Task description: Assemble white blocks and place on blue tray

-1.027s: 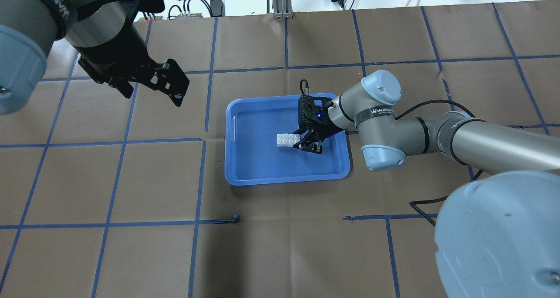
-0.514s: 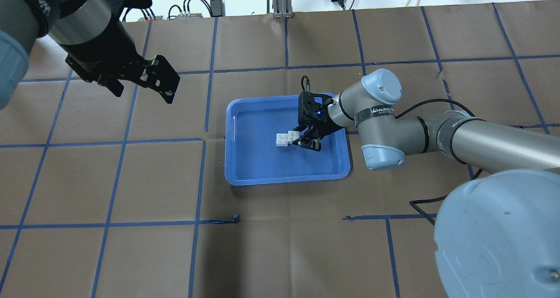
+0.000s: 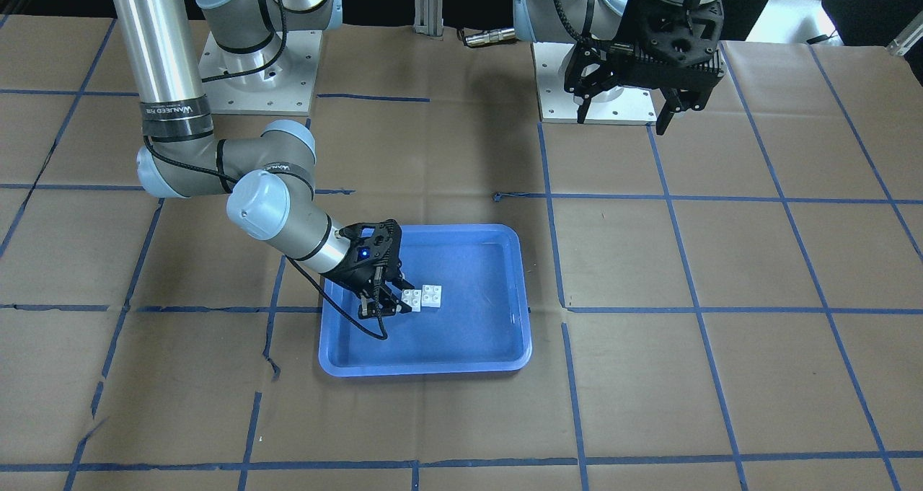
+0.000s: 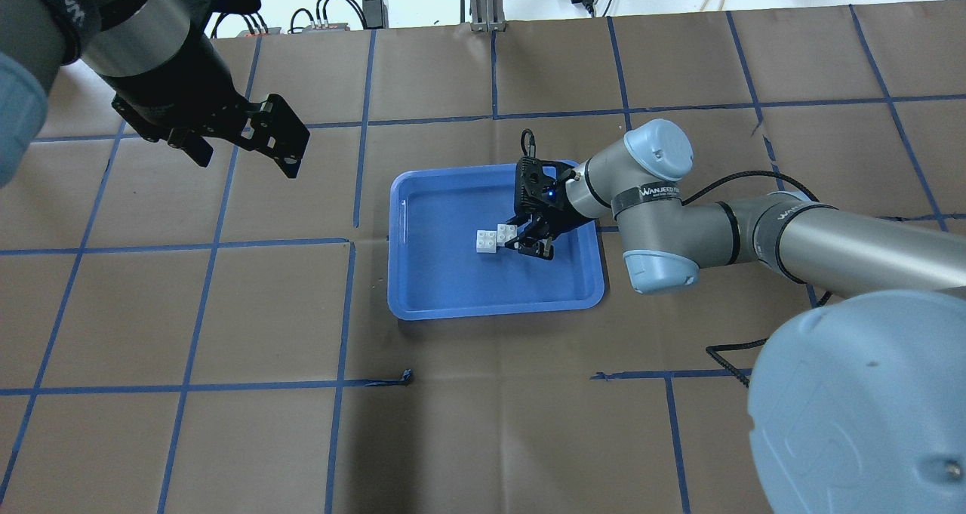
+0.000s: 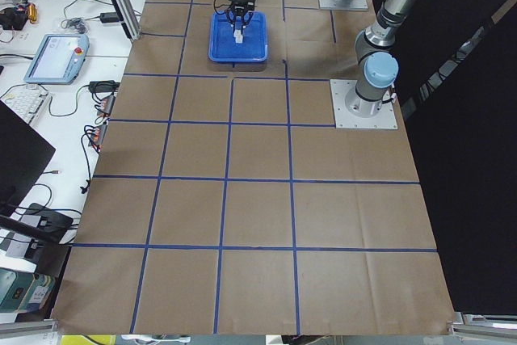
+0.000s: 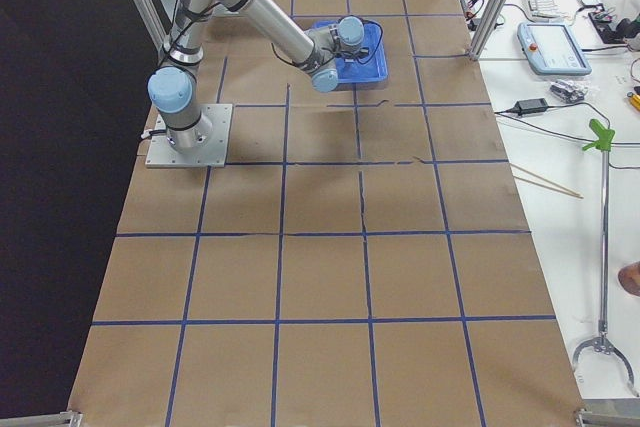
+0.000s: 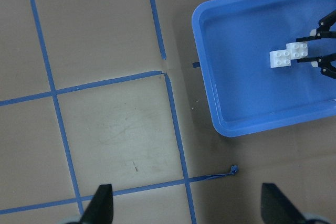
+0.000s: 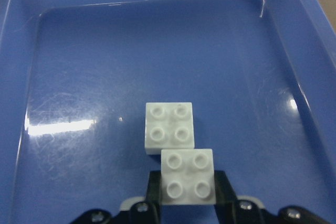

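Right wrist-mounted view: the right gripper (image 8: 188, 198) has its fingers (image 8: 155, 187) pressed against both sides of the nearer of the two white blocks (image 8: 176, 145), gripping it. That block meets the other along part of an edge, offset sideways, studs up. Both sit inside the blue tray (image 8: 79, 51), slightly right of its middle in the overhead view. The left gripper (image 4: 245, 159) hangs above the brown tabletop (image 4: 468, 423), well apart from the tray on its far left, with its fingers spread wide and holding nothing.
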You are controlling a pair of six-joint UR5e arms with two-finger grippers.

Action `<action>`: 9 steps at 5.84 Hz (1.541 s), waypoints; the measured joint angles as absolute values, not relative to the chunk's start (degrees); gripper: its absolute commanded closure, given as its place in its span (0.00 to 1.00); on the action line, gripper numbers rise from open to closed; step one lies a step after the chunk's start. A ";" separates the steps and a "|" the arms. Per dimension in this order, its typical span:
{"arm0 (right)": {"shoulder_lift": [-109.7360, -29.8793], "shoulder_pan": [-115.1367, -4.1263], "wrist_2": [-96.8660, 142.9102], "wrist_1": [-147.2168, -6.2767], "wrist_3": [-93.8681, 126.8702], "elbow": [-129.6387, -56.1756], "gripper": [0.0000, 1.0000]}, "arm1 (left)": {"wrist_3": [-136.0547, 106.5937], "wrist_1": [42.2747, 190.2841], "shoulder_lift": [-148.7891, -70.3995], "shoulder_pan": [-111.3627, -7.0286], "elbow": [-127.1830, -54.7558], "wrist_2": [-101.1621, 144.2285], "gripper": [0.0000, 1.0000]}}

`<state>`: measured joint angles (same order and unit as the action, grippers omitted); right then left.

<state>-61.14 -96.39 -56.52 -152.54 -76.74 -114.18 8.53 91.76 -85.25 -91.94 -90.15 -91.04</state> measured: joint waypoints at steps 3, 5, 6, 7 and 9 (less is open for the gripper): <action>-61.17 -96.41 -56.60 -152.13 -76.73 -114.29 0.68 | 8.57 91.76 -85.25 -91.90 -90.16 -91.05 0.01; -61.23 -96.45 -56.60 -152.06 -76.75 -114.34 0.69 | 8.53 91.76 -85.25 -91.87 -90.06 -91.05 0.01; -61.25 -96.48 -56.58 -152.05 -76.80 -114.34 0.69 | 8.55 91.76 -85.32 -91.91 -90.05 -91.05 0.01; -61.26 -96.53 -56.53 -152.05 -76.81 -114.34 0.69 | 8.57 91.76 -85.42 -91.96 -89.98 -91.05 0.01; -61.20 -96.86 -56.58 -152.05 -76.79 -114.35 0.57 | 8.60 91.76 -85.51 -92.08 -89.92 -91.15 0.01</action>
<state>-61.20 -96.86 -56.58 -152.05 -76.79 -114.35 8.60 91.76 -85.51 -92.08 -89.92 -91.15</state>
